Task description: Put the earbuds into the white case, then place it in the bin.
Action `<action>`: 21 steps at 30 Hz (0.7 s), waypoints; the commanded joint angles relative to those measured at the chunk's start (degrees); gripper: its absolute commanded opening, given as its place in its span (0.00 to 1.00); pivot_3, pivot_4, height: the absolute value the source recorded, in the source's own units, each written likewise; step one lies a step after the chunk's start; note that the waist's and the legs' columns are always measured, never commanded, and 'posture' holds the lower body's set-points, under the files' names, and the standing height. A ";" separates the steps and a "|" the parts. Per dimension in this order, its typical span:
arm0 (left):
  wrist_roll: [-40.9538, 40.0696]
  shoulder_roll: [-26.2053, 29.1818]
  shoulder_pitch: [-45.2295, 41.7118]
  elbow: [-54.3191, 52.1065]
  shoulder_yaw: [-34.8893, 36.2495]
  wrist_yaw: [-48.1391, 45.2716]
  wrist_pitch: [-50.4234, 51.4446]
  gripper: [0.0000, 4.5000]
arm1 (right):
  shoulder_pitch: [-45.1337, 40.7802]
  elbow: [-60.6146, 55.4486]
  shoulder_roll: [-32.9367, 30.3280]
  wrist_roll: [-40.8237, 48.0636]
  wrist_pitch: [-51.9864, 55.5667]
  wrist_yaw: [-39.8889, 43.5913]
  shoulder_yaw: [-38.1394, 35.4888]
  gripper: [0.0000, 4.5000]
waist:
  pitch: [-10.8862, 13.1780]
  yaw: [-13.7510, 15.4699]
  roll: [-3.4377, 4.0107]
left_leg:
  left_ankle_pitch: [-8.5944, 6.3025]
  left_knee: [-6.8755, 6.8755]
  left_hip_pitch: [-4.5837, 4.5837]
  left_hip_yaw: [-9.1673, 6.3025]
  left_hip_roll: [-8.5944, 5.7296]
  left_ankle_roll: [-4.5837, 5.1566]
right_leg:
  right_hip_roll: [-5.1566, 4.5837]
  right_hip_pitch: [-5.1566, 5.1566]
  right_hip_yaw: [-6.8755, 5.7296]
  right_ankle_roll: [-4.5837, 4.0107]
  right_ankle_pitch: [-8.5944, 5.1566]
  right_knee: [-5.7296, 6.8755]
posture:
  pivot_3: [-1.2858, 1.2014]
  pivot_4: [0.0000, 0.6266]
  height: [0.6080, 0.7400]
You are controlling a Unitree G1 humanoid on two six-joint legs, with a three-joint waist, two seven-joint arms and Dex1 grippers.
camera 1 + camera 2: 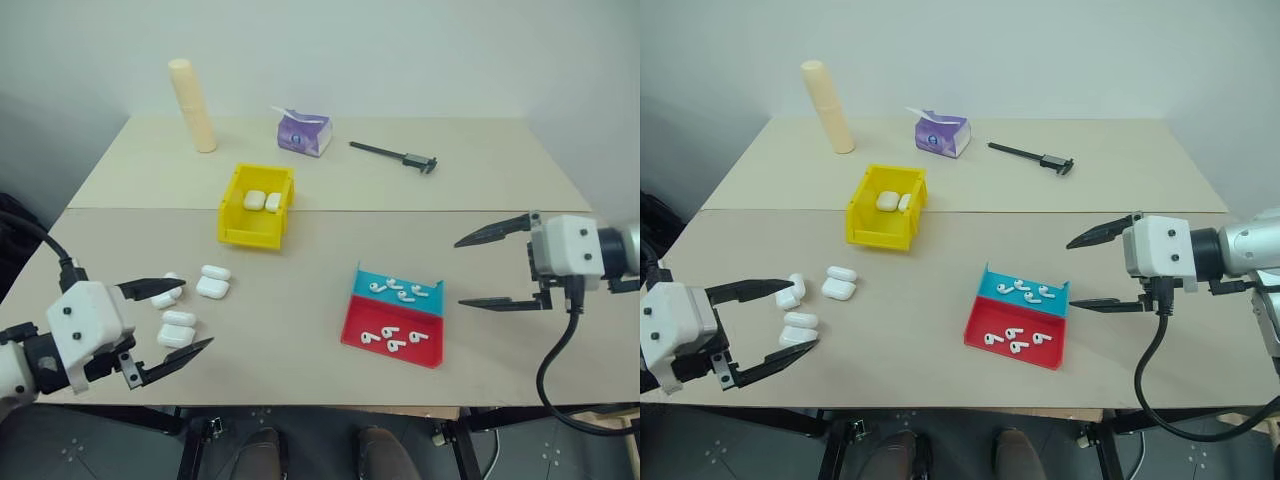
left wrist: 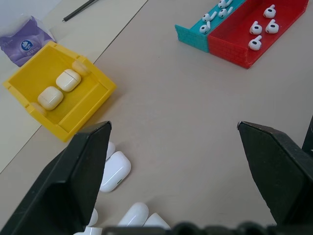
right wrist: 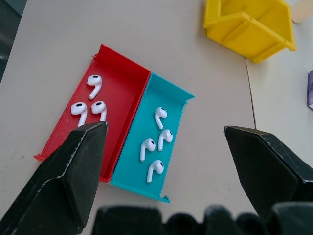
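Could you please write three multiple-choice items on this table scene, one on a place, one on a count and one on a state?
1. Where do the loose white cases lie?
A. in front of the left gripper
B. inside the tray
C. beside the caliper

2. How many white cases sit in the yellow bin?
A. none
B. two
C. five

3. How do both grippers stand?
A. shut on earbuds
B. shut on a case
C. open, holding nothing

Key:
1 A, the cases sit by the left gripper.
2 B, a pair lies on the bin's floor.
3 C, the right gripper likewise spreads its fingers wide; the earbuds lie in the teal-and-red tray.
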 commanded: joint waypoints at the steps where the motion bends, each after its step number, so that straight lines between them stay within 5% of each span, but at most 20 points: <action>1: -1.96 -0.15 0.42 -1.88 2.48 -0.01 0.69 1.00 | -1.50 -0.11 0.21 -0.04 -0.97 -0.27 -0.75 0.99 | 0.00 0.00 0.00 | 0.00 0.00 0.00 0.00 0.00 0.00 | 0.00 0.00 0.00 0.00 0.00 0.00 | 0.52 0.24 1.00; 13: 8.66 -1.84 3.31 -12.68 -2.78 18.34 13.53 1.00 | -3.13 1.34 0.73 -0.51 -1.23 1.36 0.73 0.99 | 0.00 0.01 -0.01 | 0.00 -0.01 0.00 -0.07 -0.01 0.00 | 0.00 0.02 0.01 0.00 0.00 -0.01 | 0.52 0.24 1.00; 17: -4.16 3.36 0.83 -14.18 0.51 27.16 26.52 1.00 | -3.74 1.78 0.92 -1.57 -1.29 1.20 1.42 0.99 | 0.00 0.03 -0.01 | 0.00 0.00 0.05 -0.17 0.00 0.00 | 0.01 0.05 0.01 -0.01 0.00 0.01 | 0.52 0.24 1.00; 21: -24.32 8.94 -12.79 -14.18 3.35 39.15 56.40 1.00 | -3.11 0.64 -0.13 -0.10 0.26 2.05 0.82 0.99 | 0.01 0.11 -0.02 | 0.00 0.02 0.07 -0.25 -0.01 0.00 | -0.02 0.06 0.00 0.01 0.00 0.03 | 0.52 0.24 1.00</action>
